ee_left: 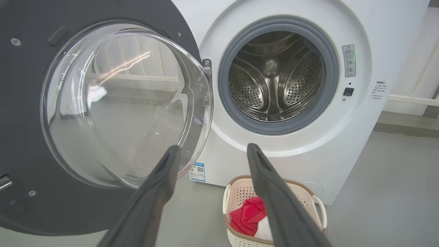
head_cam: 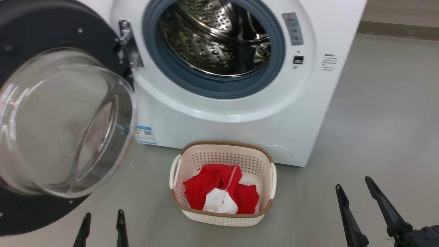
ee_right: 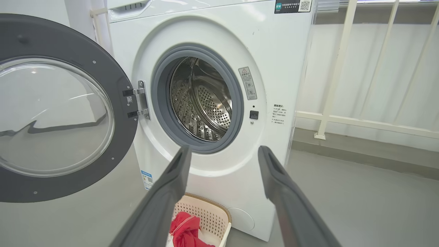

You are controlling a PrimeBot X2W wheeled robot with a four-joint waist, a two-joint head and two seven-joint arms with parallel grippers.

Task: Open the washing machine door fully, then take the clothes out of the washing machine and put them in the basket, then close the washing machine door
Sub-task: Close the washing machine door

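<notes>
We log the left gripper [head_cam: 104,212] and right gripper [head_cam: 353,182] with fingers spread apart, holding nothing. The washing machine door [head_cam: 65,120] stands swung open just ahead of the left gripper. The basket [head_cam: 226,144] sits ahead, between the two grippers, close before the washing machine [head_cam: 240,120], with the clothes [head_cam: 219,192] inside it.

Washers: one big white boxy front-loading washing machine [head_cam: 240,116] | Doors: one round glossy black door [head_cam: 65,123] with bulging clear glass window | Baskets: one cream perforated plastic basket [head_cam: 219,158] with brown rim | Clothes: one heap of red-and-white fabric clothes [head_cam: 212,185], garment count unclear | Grippers: two, left gripper [head_cam: 104,213] and right gripper [head_cam: 353,182], two dark fingers [head_cam: 346,212] each
</notes>
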